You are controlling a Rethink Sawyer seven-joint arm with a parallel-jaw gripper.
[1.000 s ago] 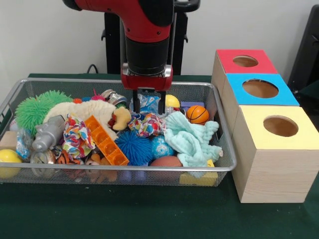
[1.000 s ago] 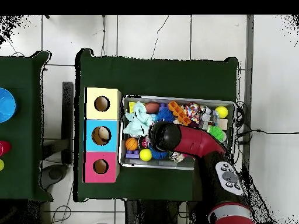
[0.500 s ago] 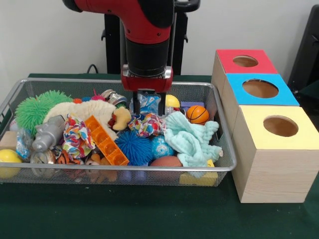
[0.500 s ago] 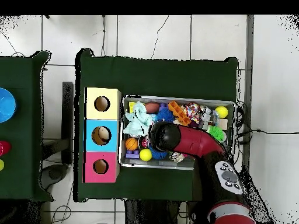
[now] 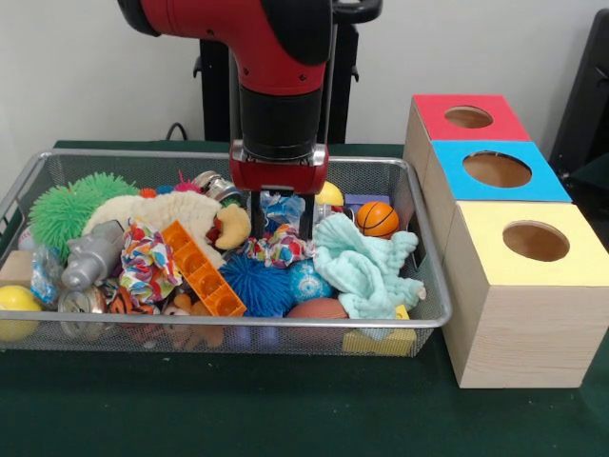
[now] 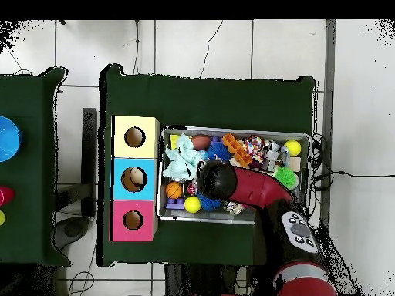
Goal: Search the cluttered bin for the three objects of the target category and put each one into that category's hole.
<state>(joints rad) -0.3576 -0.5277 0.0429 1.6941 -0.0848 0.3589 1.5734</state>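
Claw down among the toys at the back of the wire bin

The claw (image 5: 282, 217) reaches into the wire bin (image 5: 430, 305), its two dark fingers (image 5: 306, 216) spread apart on either side of a crinkly blue-and-white wrapper (image 5: 283, 208), just above a multicoloured cloth ball (image 5: 279, 245); whether they grip the wrapper cannot be told. Close by lie a small basketball (image 5: 378, 218), a pale green cloth (image 5: 366, 265), a spiky blue ball (image 5: 257, 282) and an orange block (image 5: 202, 268). Beside the bin on the green tabletop (image 5: 285, 409) stand three boxes with holes: red (image 5: 466, 116), blue (image 5: 497, 168), yellow (image 5: 535, 240).
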